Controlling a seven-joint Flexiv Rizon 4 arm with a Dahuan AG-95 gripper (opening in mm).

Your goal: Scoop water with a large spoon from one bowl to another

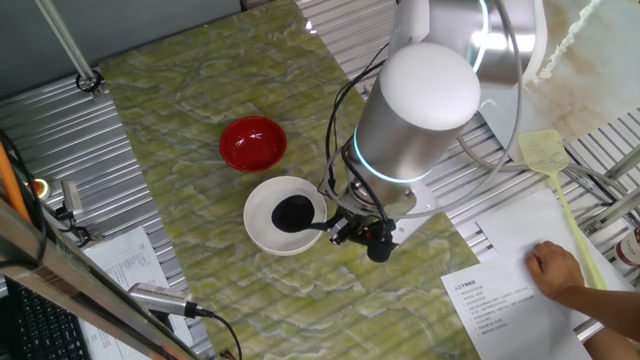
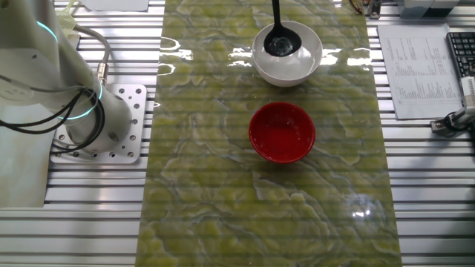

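Ladle (image 1: 292,213) sits scoop-down in the white bowl (image 1: 262,228), its handle running back to the gripper (image 1: 352,232) clamped on it well above the rim, while the red bowl (image 1: 253,143) waits close by on the bowl's far side.

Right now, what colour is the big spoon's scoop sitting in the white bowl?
Black. The large spoon scoop sits inside the white bowl; the other fixed view shows it best.

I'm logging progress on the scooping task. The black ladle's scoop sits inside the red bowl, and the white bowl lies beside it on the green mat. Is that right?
Not quite: the black ladle has its scoop inside the white bowl, not the red bowl, which lies beside it on the green mat. Both fixed views show this.
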